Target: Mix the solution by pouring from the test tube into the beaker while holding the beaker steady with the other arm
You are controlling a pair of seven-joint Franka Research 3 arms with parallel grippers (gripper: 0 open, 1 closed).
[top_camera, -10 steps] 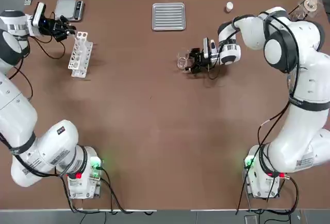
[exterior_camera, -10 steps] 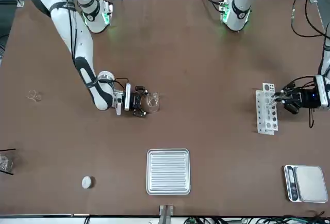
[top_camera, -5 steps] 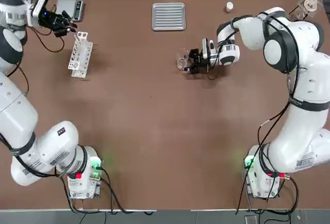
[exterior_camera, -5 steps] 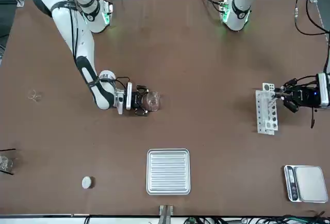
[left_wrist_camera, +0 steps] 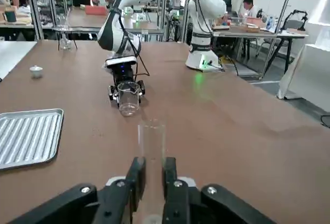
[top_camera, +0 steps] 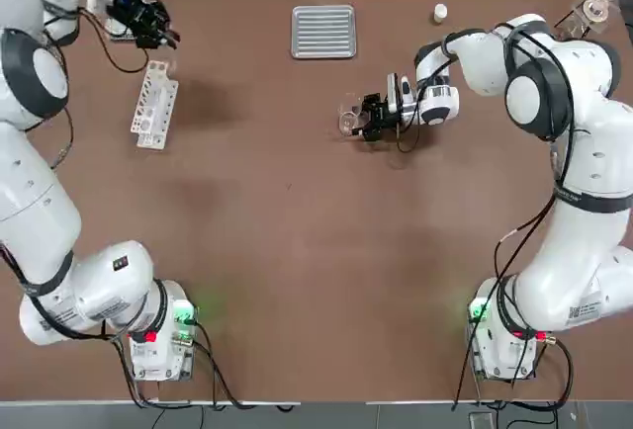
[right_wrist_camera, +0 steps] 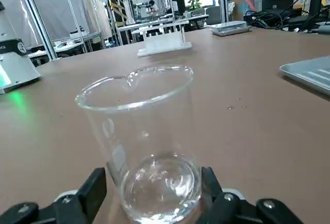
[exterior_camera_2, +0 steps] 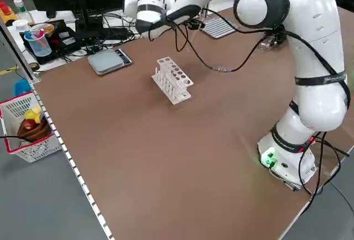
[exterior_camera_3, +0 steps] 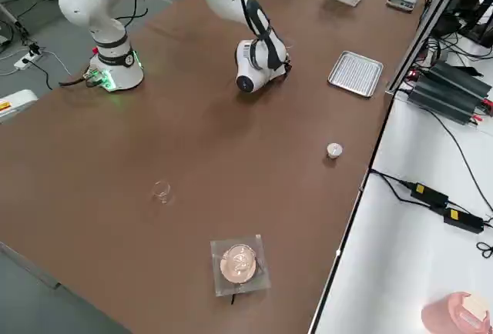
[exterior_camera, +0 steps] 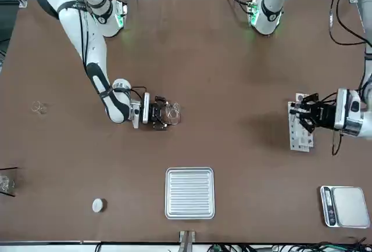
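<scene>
Brown tabletop: left hand, near one rack, clenched on one test tube; right hand around one beaker, grip unclear.

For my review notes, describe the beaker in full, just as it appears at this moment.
The beaker is a small, clear, straight-sided cup that looks like glass, with a round rim, a pouring spout and faint pale markings on its wall. A little clear liquid seems to lie at the bottom. It is upright at the right gripper, whose fingers stand one on each side of its lower part, apparently closed on it. It is on the right half of the table, on the side of that gripper facing the left arm.
</scene>
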